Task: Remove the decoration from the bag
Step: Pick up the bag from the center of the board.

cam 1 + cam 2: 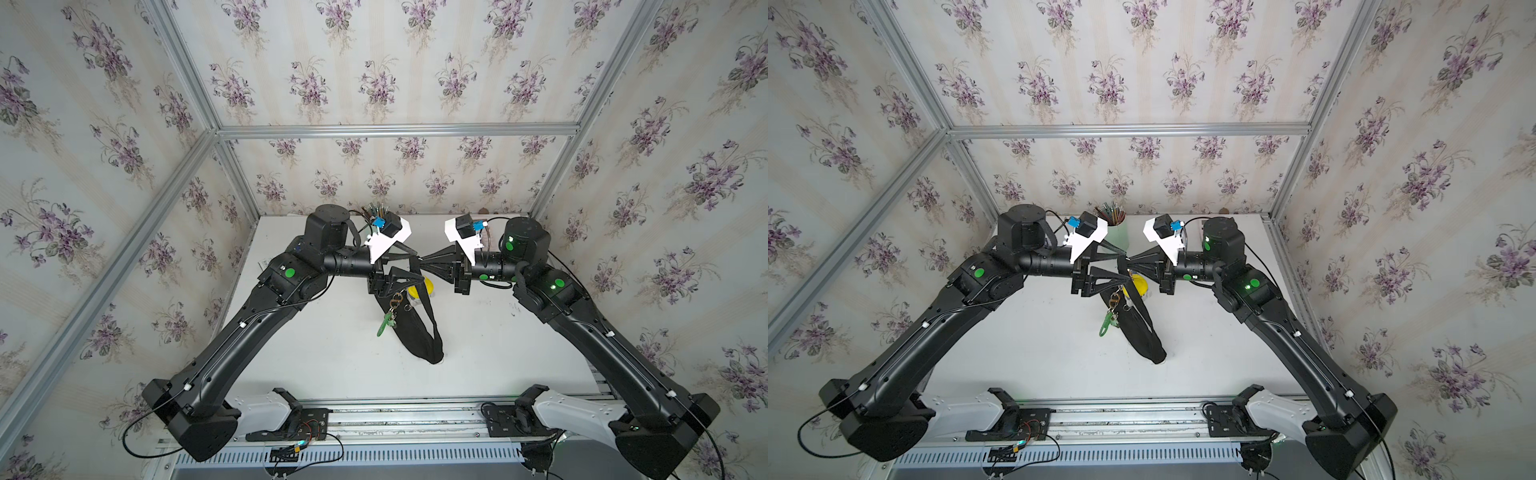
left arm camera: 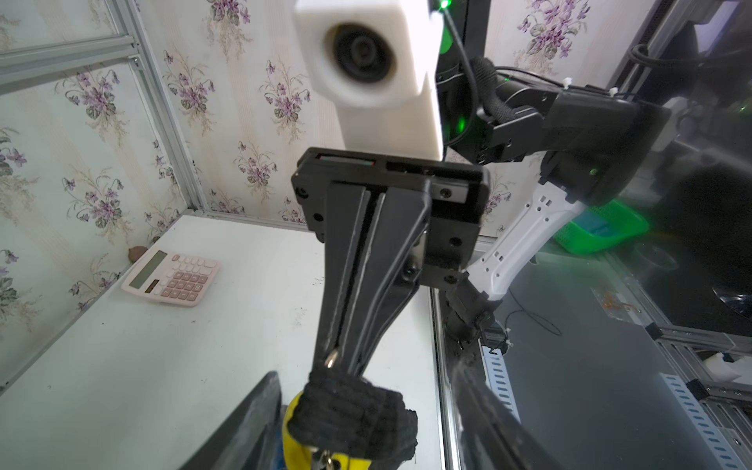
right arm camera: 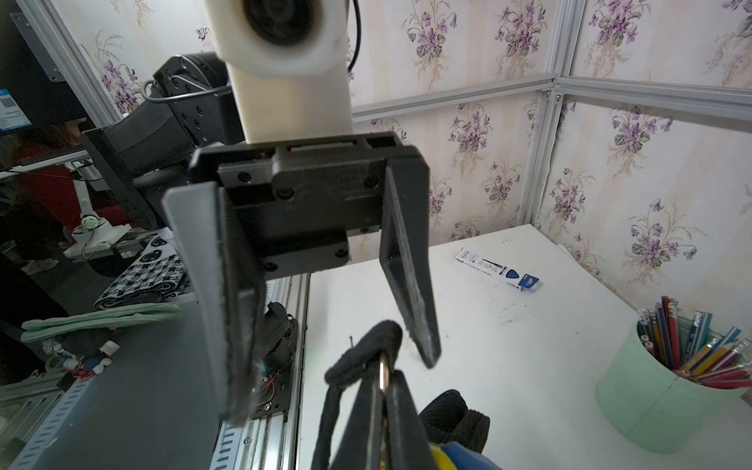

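The black bag (image 1: 409, 336) (image 1: 1140, 332) hangs from its upper end, and its lower end reaches the white table (image 1: 316, 357). My right gripper (image 1: 423, 262) (image 3: 382, 407) is shut on a metal ring (image 3: 383, 372) in the bag's black fabric tab (image 2: 358, 415). The decoration (image 1: 388, 316) (image 1: 1109, 316) dangles beside the bag, its gold clasp above the green cord. My left gripper (image 1: 415, 266) (image 2: 366, 439) is open and faces the right one. Its fingers (image 3: 411, 285) straddle that tab without closing on it. A yellow and blue plush charm (image 1: 419, 289) (image 2: 297, 439) hangs behind the tab.
A green cup of pencils (image 1: 1117, 232) (image 3: 651, 398) stands at the back of the table. A pink calculator (image 2: 171, 276) lies near the back right wall. A blue and white box (image 3: 496, 270) lies near the back left. Aluminium frame posts and papered walls enclose the table.
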Tool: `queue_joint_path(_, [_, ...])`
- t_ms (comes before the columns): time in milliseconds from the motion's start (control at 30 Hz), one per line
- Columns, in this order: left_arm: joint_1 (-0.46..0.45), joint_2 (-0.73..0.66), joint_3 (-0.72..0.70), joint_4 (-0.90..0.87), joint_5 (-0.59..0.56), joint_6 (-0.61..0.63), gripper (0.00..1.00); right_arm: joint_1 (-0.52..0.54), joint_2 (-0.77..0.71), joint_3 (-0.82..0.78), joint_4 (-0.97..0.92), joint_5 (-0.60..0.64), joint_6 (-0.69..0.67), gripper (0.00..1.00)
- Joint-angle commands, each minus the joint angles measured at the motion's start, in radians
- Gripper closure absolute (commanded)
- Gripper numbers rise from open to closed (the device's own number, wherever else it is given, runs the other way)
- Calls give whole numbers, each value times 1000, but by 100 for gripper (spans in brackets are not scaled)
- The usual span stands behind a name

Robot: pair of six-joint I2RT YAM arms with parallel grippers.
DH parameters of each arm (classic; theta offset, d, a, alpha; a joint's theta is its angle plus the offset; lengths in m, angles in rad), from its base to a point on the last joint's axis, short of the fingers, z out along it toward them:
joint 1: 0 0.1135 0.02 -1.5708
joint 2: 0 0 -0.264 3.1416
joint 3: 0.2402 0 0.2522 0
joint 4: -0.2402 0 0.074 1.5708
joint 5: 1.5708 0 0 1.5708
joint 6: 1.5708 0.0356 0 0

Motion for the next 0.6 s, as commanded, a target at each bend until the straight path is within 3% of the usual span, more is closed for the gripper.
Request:
queue_joint_path(0, [-1, -3, 4, 3, -33, 25, 62, 1, -5, 7, 22, -21, -6, 100])
queue_joint_path(67, [-1, -2, 1, 5, -38, 23, 84, 0, -6, 7, 20, -23, -7, 100])
queue_joint_path(133, [-1, 2, 0, -4, -41, 27, 100, 0, -9, 5, 18, -24, -10, 100])
queue_joint_path(400, [4, -20, -53, 18, -54, 36, 100, 0, -28, 1, 3, -7, -24, 100])
queue_joint_path(567, [40, -43, -119, 89, 23, 3, 100, 1, -51, -2, -2, -1, -24, 100])
